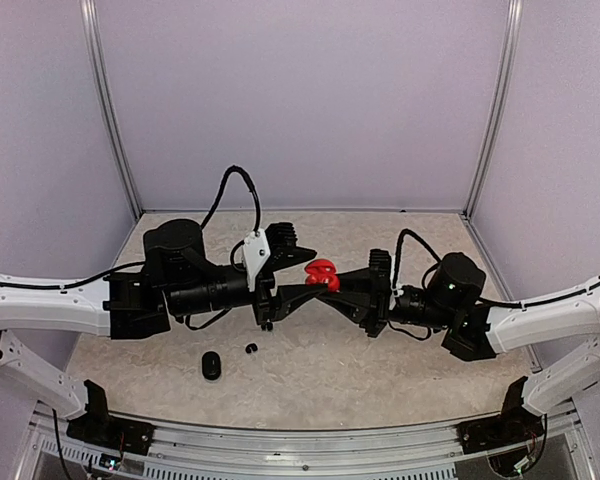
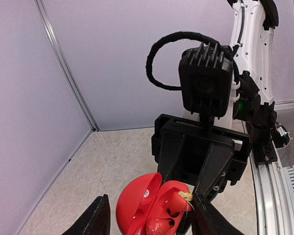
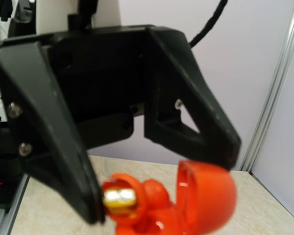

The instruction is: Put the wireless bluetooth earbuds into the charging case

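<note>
As we look down from above, the left pincer [image 1: 310,272] and the right pincer [image 1: 337,283] meet tip to tip in mid-air. The glossy red charging case [image 1: 321,268] lies open between them. A black case [image 1: 211,365] and tiny black earbuds [image 1: 251,348] lie on the tabletop [image 1: 380,370], below the left pincer and well apart from it.

From the left wrist, we see its fingers spread wide on either side of the case. The right pincer is pressed onto the case from the far side. A red earbud [image 2: 184,196] with a gold contact sits just beside one left finger. The case's lower part is cut off, and a pale mark inside the lid is too small to read.

From the right wrist, the bud is blurred, and the right pincer's fingers lie outside the frame.
</note>
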Controlling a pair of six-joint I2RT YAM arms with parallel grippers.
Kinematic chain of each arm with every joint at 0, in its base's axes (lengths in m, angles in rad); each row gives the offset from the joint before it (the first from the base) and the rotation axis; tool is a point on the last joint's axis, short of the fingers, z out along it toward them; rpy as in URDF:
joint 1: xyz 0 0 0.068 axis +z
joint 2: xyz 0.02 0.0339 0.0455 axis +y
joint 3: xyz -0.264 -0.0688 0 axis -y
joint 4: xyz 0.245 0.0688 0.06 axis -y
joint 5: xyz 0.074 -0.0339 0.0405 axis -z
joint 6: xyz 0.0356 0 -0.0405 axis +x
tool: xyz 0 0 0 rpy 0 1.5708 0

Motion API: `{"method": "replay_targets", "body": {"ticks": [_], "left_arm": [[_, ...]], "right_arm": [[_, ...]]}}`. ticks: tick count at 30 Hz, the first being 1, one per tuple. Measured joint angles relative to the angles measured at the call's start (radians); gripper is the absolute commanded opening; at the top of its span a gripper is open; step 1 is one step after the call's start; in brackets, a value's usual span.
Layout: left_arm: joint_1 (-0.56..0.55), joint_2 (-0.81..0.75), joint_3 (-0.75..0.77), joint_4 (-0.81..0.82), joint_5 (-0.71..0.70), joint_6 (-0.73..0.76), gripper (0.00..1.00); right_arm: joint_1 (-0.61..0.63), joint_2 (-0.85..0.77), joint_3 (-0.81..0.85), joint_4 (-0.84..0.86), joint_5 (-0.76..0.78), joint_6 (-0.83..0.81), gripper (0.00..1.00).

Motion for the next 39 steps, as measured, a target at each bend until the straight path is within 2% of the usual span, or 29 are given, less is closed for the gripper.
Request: {"method": "replay_targets", "body": {"ticks": [13, 21, 29, 39], "left_arm": [[-0.006, 0.045, 0.015, 0.010, -0.032, -0.028, 0.56], [0.007, 0.050, 0.014, 0.024, 0.030, -0.066, 0.69], [0.010, 0.024, -0.005, 0.024, 0.126, -0.069, 0.68], [0.017, -0.040, -0.013, 0.024, 0.138, -0.080, 0.62]], "right_arm": [[-0.005, 0.002, 0.002, -0.006, -0.001, 0.002, 0.07], [-0.006, 0.002, 0.002, 0.005, -0.027, 0.005, 0.07], [-0.006, 0.002, 0.001, 0.022, -0.045, 0.007, 0.07], [-0.006, 0.002, 0.001, 0.025, -0.056, 0.007, 0.07]]}}
